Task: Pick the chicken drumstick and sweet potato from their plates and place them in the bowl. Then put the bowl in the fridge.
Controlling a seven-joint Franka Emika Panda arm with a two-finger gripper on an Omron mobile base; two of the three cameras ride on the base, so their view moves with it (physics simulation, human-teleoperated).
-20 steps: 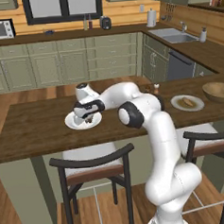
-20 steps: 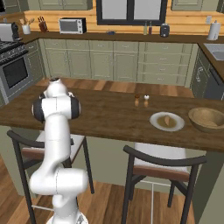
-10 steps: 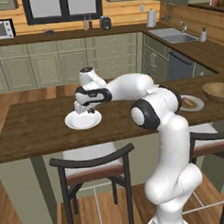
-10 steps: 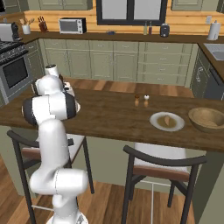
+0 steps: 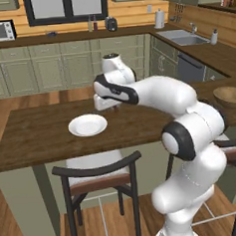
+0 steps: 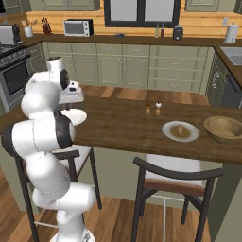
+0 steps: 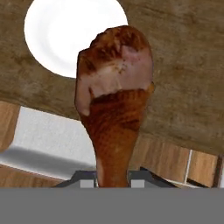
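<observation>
The dark reddish-brown chicken drumstick [image 7: 114,100] hangs thick end down, its thin end clamped in my gripper [image 7: 113,177], which is shut on it. Below and to one side lies a bare white plate [image 7: 74,35], also seen as the plate [image 5: 88,125] on the wooden counter. My gripper [image 5: 108,103] hovers just right of that plate, above the counter. The sweet potato [image 6: 181,130] rests on the second white plate [image 6: 170,134]. Right of it stands the wooden bowl [image 6: 224,128], also seen as the bowl [image 5: 231,96]. The fridge is out of view.
Two small shakers [image 6: 152,108] stand mid-counter, behind the line between the plates. Dark stools [image 5: 96,176] sit along the counter's front edge [image 5: 68,156]. Cabinets and a microwave [image 6: 78,27] line the back wall; a sink is in the right-hand counter.
My gripper has lifted the drumstick off the left plate and carried it up and to the right. The plate now lies bare. The camera has not moved.
</observation>
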